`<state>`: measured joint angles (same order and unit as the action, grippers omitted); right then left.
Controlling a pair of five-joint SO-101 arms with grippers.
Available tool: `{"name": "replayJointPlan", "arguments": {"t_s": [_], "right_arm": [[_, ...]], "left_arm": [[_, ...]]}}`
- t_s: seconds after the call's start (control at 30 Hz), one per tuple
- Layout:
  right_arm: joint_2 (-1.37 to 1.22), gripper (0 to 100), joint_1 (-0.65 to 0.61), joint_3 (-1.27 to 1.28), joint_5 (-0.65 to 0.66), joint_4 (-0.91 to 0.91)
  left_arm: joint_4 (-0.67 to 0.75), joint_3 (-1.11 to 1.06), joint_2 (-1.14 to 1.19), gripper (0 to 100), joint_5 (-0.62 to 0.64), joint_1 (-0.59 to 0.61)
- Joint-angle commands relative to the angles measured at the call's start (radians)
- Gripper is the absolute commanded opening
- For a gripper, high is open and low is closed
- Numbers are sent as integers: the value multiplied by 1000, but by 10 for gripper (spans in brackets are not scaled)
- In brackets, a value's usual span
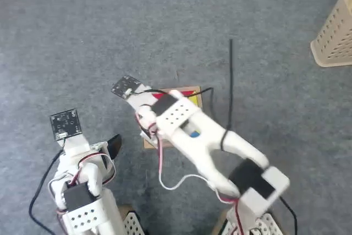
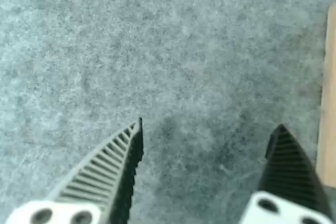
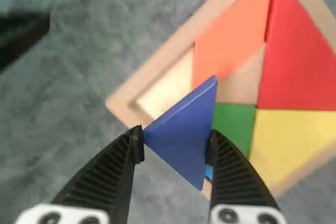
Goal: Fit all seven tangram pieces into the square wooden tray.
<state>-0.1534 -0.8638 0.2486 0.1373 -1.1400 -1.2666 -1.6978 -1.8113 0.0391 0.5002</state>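
Hovering over bare grey felt on the worktop (image 1: 66, 48), the left gripper (image 2: 210, 127) is spread wide with nothing between its ribbed fingers. A strip of pale wood (image 2: 329, 77), cut off at the border of its wrist view, lies just beside it.

A little farther out, the right gripper (image 3: 174, 135) is clenched on a blue triangle (image 3: 184, 129), pinching two of its edges. It holds the triangle over one edge of the square wooden tray (image 3: 118, 103), next to an unfilled pale patch of the tray floor. Whether the triangle touches the tray cannot be told.

Inside the tray lie an orange piece (image 3: 231, 35), a red triangle (image 3: 296, 61), a green piece (image 3: 234, 121) and a yellow piece (image 3: 289, 140). A small tan gap is left between the orange, red and green ones. A sliver of lighter blue (image 3: 209, 171) peeks out under the held triangle, too small to identify.

From above, the right arm (image 1: 203, 141) lies across the tray and hides most of it; only bits of red and yellow show at its far corner.

Beyond the tray a black cable (image 1: 231, 81) runs away across the felt. At the far right stands a perforated beige basket (image 1: 335, 31), cut off by the frame.
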Motion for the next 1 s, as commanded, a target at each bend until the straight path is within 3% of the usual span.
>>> {"name": "replayJointPlan", "arguments": {"t_s": [0.0,0.7,0.97], "right_arm": [[-59,91,-27,-133,-87,-12],[-85,98,-84,-149,-123,2],[-87,178,-84,-146,-115,-13]], "left_arm": [[2,13,-12,354,-2,-2],[2,13,-12,354,-2,-2],[2,13,-12,354,-2,-2]]}}
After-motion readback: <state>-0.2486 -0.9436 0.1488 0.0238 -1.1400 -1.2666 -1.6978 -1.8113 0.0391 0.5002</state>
